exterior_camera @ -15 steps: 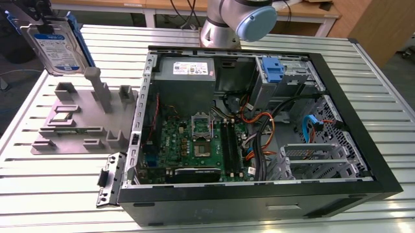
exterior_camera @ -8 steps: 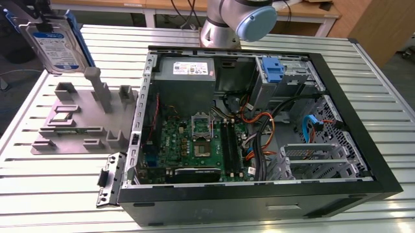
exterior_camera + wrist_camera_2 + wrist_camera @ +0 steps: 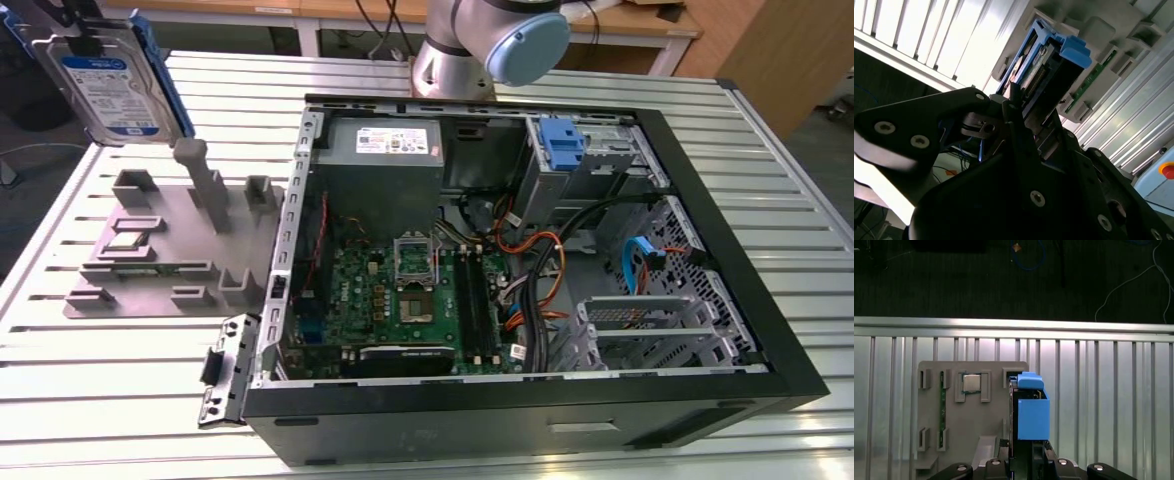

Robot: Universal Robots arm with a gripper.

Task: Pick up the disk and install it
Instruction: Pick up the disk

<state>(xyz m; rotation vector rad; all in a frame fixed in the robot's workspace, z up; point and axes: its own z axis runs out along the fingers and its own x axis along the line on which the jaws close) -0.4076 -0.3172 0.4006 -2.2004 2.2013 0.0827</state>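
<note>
1. Disk. At the exterior view's far left, the disk (image 3: 114, 85) is held upright and off the table (image 3: 120, 380), its white-and-blue label facing the camera and its blue bracket along the edges. In the first wrist view the disk (image 3: 1030, 412) is seen edge-on, over the fixture's border. In the second wrist view the disk (image 3: 1051, 65) projects from between the dark fingers (image 3: 1010, 107).

2. Gripper. In both wrist views the gripper (image 3: 1029, 112) (image 3: 1026, 452) is clamped narrow on the disk, with 1 finger on each flat face.

3. Fixture. A grey slotted fixture (image 3: 94, 298) lies on the slatted metal table, to the left of the computer case in the exterior view and just beside it. A processor chip (image 3: 972, 383) sits in 1 of its pockets and a green memory stick (image 3: 942, 405) in another.

4. Computer case. The black computer case (image 3: 534, 420) lies on its side with the panel off. Inside, from the exterior view's left to right, are:
- the green motherboard (image 3: 400, 300), with the grey power supply (image 3: 380, 150) beyond it
- a blue bracket (image 3: 563, 150) in the far bay
- a metal drive cage (image 3: 654, 330) at the near right

5. Arm. The arm's base (image 3: 467, 50) stands on the table behind the case.
</note>
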